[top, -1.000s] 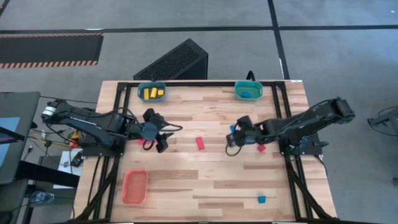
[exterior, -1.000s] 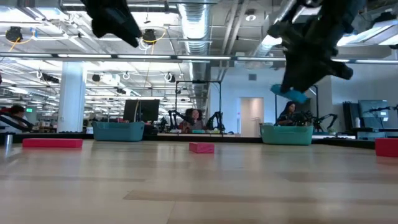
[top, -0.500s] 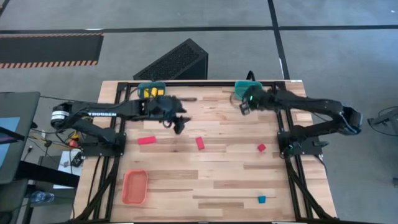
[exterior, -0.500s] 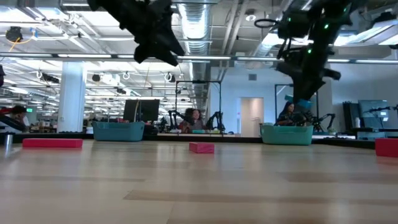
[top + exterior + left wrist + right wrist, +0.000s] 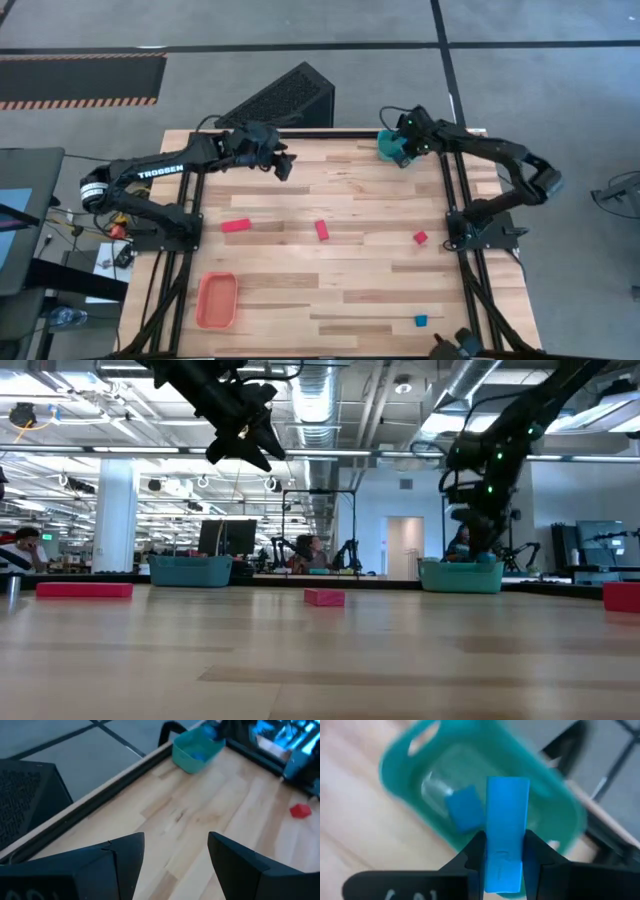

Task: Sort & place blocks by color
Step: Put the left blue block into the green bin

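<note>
My right gripper (image 5: 505, 839) is shut on a blue bar (image 5: 507, 810) and hangs over the teal tray (image 5: 386, 148) at the table's far right. A blue cube (image 5: 465, 809) lies inside that tray. My left gripper (image 5: 175, 845) is open and holds nothing; it hangs high near the far edge, left of centre (image 5: 284, 168). Two red bars (image 5: 236, 225) (image 5: 322, 230) and a red cube (image 5: 420, 237) lie flat on the table's middle. A blue cube (image 5: 421, 320) lies near the front right. My right gripper pinches the blue bar's two long sides (image 5: 491, 851) between its two fingers, toward the bar's rear end. The bar runs along the fingers and sticks out past their tips. The fingers slant down from above. The bar is lifted clear, above the teal tray's hollow.
An orange tray (image 5: 216, 300) stands at the front left. A second teal tray (image 5: 190, 570) stands at the far left, under my left arm in the high view. A black frame rail (image 5: 330, 133) runs along the far edge. The low view shows people far behind the table.
My right gripper has carried the blue bar from the table's middle right toward the far edge, turning as it went, and now holds it over the far-right teal tray. My left gripper, still open, has swung from the red bar at the left toward the far edge.
</note>
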### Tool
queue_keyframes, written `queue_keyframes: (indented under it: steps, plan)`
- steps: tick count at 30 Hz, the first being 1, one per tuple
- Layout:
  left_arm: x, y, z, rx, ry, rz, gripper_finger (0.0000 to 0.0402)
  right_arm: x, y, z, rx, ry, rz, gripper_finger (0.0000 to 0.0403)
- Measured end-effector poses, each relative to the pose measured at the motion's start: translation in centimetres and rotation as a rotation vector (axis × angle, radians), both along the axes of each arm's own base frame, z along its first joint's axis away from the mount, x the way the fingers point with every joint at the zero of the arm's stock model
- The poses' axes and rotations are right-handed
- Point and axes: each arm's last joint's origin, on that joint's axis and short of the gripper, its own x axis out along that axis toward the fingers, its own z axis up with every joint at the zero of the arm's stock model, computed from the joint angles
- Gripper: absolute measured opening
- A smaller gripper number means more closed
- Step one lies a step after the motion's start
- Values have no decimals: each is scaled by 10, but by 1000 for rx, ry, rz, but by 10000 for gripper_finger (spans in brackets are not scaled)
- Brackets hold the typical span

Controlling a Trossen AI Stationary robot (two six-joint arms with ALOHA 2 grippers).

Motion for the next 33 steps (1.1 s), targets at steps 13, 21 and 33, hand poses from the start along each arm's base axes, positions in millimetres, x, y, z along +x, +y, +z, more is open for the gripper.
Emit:
queue_keyframes:
  steps: [13, 21, 33]
  plan:
    - [-5, 15, 3, -19, -56, 85, 206, 8, -16, -17, -81, 159, 288, 83]
    - [-4, 19, 12, -22, -171, 121, 206, 6, -21, -15, -135, 196, 365, 105]
    - [-9, 21, 30, 67, -275, 133, 206, 6, -20, -16, -104, 151, 318, 113]
